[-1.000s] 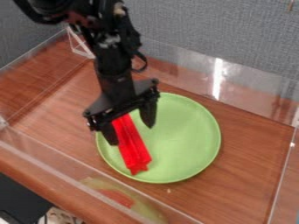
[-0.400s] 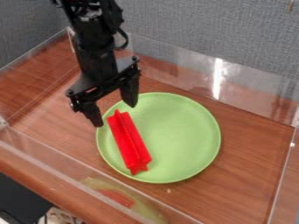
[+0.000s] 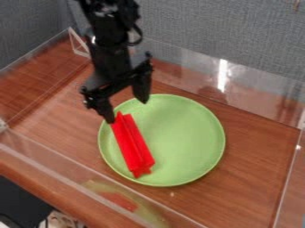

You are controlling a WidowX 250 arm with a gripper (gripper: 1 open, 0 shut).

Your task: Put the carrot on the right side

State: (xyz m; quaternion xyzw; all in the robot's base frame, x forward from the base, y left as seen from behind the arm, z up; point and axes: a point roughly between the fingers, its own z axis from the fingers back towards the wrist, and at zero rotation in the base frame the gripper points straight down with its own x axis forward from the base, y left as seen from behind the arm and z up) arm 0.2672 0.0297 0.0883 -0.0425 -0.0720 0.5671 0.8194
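**Tool spread above the carrot: line up for a clean pick**

Tool (image 3: 119,98) hangs with its two fingers spread wide and pinching nothing, pointing straight down over the far-left rim of the green plate (image 3: 197,134). The carrot (image 3: 132,145), a red blocky bar, lies flat on the left part of that plate, just below and in front of the fingertips, its long axis running from beneath the tool toward the near rim. It is free of the tool; a gap shows between the fingertips and the bar.

My reading is that the step in hand is the grasp, with the carry to the right not yet begun. To do it well, the tool should sit over the middle of the bar rather than its far end, where it hovers now, so the bar does not tip when lifted. The fingers should straddle the narrow width, closing on the two long flat sides; the present finger line looks roughly crosswise to the bar, which suits that. Descent should stop short of the plate so the fingertips do not press on it and tilt the dish.

Once pinched, the bar needs a lift clear of the raised rim before it travels right. Clear walls (image 3: 238,76) ring the wooden counter (image 3: 48,85), so the swing should stay well inside them.
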